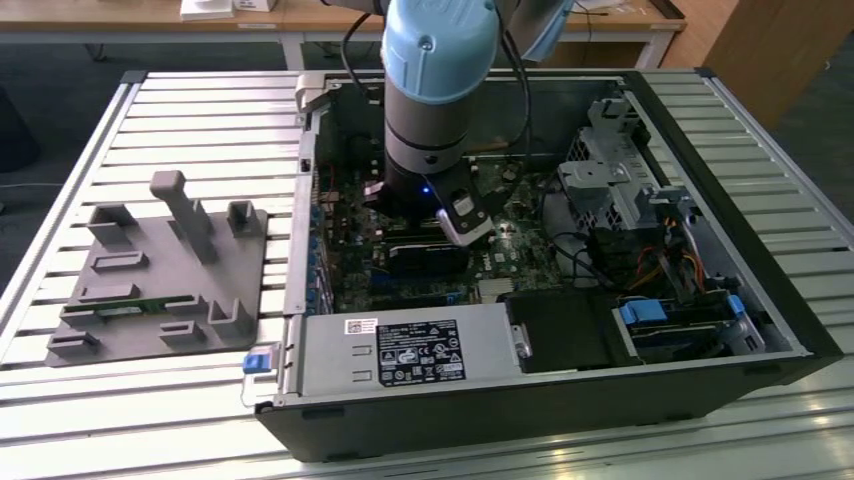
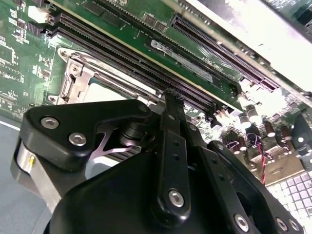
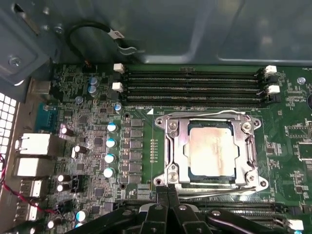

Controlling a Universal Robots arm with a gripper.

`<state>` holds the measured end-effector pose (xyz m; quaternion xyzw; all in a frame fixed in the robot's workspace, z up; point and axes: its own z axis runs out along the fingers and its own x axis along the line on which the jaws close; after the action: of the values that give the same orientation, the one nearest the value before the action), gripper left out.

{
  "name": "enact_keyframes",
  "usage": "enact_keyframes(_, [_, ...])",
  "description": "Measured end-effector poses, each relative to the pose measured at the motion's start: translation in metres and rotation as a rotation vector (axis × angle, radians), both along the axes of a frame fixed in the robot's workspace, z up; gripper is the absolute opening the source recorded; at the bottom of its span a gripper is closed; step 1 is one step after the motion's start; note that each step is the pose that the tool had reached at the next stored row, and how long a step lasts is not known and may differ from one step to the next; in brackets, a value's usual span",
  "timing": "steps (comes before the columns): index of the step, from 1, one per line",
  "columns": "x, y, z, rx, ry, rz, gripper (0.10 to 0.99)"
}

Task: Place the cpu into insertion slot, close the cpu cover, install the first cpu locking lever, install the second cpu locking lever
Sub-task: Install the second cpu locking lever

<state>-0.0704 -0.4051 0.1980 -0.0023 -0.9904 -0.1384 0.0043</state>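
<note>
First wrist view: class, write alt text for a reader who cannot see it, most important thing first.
A square chip with a dull silver-grey metal top sits in a black socket on a green circuit board, under a thin silver metal frame plate lying closed around it. The black pincer hangs at the socket's edge, opposite four long black memory slots.

"What stood around me?"
"A slatted metal tabletop under even light, and dark floor beyond it."
"Anything further back?"
"A wooden desk on white legs, and a wooden cabinet."
</note>
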Motion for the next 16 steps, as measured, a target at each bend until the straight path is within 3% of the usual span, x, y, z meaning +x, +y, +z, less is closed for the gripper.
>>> enact_keyframes(10, [-0.0012,-0.0001,-0.0063,0.052,-0.0001,0.0,0.106])
enact_keyframes(16, [-0.0047,-0.0001,-0.0099,0.069,-0.0007,0.0,0.106])
